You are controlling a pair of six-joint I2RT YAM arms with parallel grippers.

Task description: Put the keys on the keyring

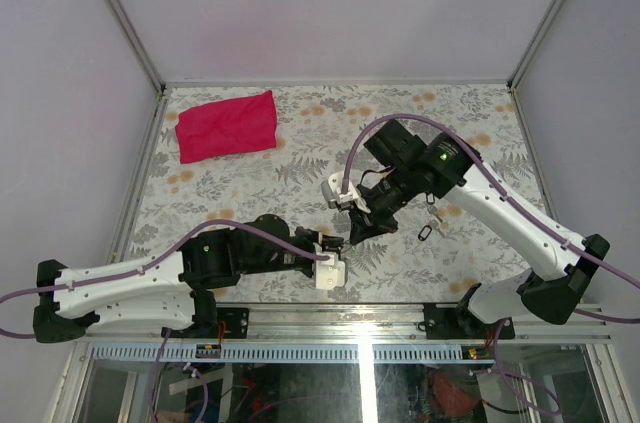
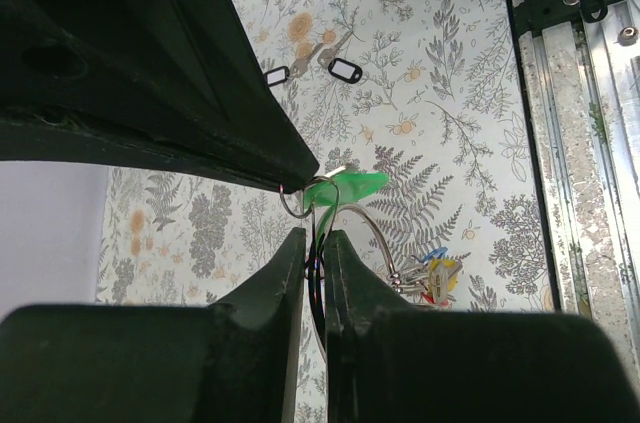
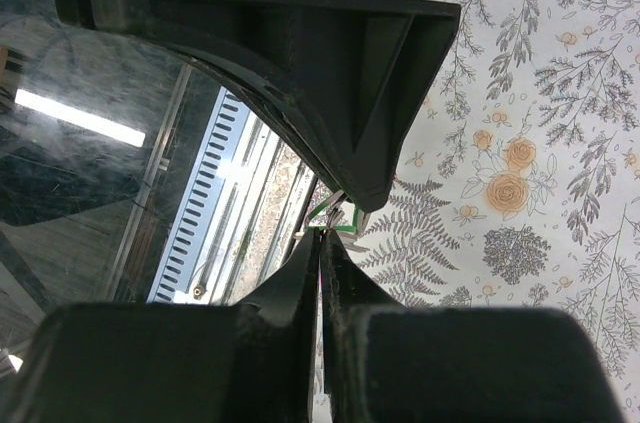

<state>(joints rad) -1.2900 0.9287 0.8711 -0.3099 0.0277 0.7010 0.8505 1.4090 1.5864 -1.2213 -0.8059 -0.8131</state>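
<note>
The left gripper (image 2: 315, 245) pinches the thin, slippery keyring (image 2: 380, 240) tight; the right gripper (image 3: 320, 243) seems squeezed on the light green key (image 2: 350, 186); hold its flat tag

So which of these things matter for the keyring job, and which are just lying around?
Job: keyring, green-tagged key, coloured key bunch, two black-tagged keys.
Lying about: red cloth.
</note>
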